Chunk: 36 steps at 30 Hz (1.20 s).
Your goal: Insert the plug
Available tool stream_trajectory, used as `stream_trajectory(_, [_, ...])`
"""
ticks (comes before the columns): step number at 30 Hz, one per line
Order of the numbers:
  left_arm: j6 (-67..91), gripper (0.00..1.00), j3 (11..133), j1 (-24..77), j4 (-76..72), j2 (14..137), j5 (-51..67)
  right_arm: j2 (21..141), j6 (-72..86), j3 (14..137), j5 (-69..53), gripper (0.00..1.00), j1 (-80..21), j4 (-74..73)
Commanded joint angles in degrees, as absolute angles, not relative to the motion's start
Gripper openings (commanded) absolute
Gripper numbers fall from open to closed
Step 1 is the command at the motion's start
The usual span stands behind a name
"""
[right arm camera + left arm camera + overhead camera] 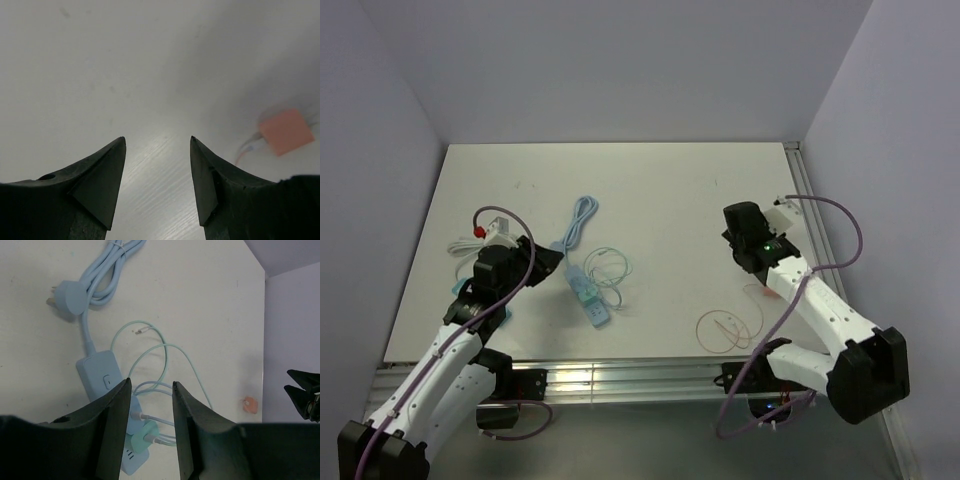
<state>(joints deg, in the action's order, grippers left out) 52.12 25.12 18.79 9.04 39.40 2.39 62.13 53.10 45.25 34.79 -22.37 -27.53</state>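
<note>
The power strip (97,372) is smooth blue plastic, the table (200,290) matt.

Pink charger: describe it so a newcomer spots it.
On the white table, right half, beside the right arm, lies the pink charger, its thin pink cable coiled toward the near edge. All other corded items are blue, mint or white, at left.

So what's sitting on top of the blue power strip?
A green plug sits on the strip near its free end, a thin cable trailing off. The left fingers hide the strip's side, but another socket can be seen.
</note>
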Motion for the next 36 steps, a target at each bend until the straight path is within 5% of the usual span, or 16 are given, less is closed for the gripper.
stream_trajectory(1, [50.01,0.44,28.30,18.54,10.37,40.34,3.25,65.29,65.10,50.78,41.99,0.61,-17.16,-40.32])
stream_trajectory(3, [49.57,0.44,28.83,18.54,11.16,41.04,3.25,68.36,72.74,52.90,47.42,0.62,-16.09,-46.29])
stream_trajectory(7, [49.04,0.44,30.84,18.54,13.27,42.80,3.34,72.77,84.02,55.73,51.33,0.90,-14.24,-60.19])
stream_trajectory(9, [48.96,0.43,31.90,18.54,14.41,43.85,3.69,72.60,83.06,53.98,50.28,0.92,-12.66,-56.81])
stream_trajectory(16, [50.36,0.43,33.31,18.54,15.29,46.66,4.48,69.34,69.18,40.70,38.15,0.89,-3.00,-35.53])
stream_trajectory(36, [52.12,0.43,32.17,18.46,12.22,50.01,8.00,77.44,70.84,38.77,29.18,0.92,1.85,-33.31])
